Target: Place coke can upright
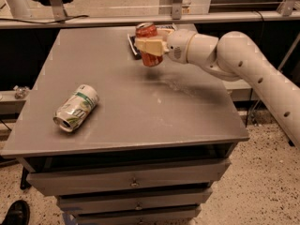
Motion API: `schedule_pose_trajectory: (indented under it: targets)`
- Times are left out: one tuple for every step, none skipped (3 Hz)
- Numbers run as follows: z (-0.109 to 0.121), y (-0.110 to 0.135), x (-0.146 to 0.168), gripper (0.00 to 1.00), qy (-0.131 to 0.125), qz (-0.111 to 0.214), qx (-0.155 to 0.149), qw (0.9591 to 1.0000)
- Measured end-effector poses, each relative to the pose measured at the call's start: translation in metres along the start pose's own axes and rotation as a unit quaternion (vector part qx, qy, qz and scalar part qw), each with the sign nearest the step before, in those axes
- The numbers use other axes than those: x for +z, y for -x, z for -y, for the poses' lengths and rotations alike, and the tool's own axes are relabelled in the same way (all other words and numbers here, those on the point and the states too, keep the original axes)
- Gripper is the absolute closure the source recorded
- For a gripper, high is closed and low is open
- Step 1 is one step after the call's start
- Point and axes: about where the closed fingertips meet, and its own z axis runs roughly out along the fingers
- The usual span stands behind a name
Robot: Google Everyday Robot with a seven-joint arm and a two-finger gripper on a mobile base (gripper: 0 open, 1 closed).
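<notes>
1. Near the far edge of the grey surface (140, 116), right of its middle, the claw (147, 46) is clamped on the coke can (151, 59), with a cream finger (152, 46) lying across the can's middle.
2. Held this way, the red coke can stands close to upright, leaning only slightly, with its silver top rim uppermost and its lower end pointing down at the surface.
3. The can's bottom hangs a little above the surface; a dark shadow lies right beneath it.
4. Reaching in from the right, the white arm (243, 62) crosses the right edge of the surface, its rounded wrist just beside the can.
5. Just behind the coke can, at the far edge, a dark flat object (132, 45) shows in part; most of it is hidden by the can and claw.
6. Well apart from the claw, on the near left part of the surface, a white-and-green can (76, 108) lies on its side, dented, its open end turned toward the front left corner.
7. Below the surface, a stack of drawers (133, 182) faces the camera, and a dark shoe (14, 213) sits on the speckled floor at the bottom left.
</notes>
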Motion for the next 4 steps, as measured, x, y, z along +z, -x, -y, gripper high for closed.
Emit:
schedule_pose_trajectory:
  targets:
    - [0.001, -0.017, -0.018, 1.00, -0.012, 0.014, 0.009, 0.9998]
    - [0.002, -0.029, -0.031, 1.00, -0.015, 0.018, 0.011, 0.9997]
    - [-0.002, -0.043, -0.041, 0.80, -0.018, 0.019, 0.017, 0.9995]
    - [-0.004, -0.046, -0.044, 0.59, -0.019, 0.020, 0.018, 0.9995]
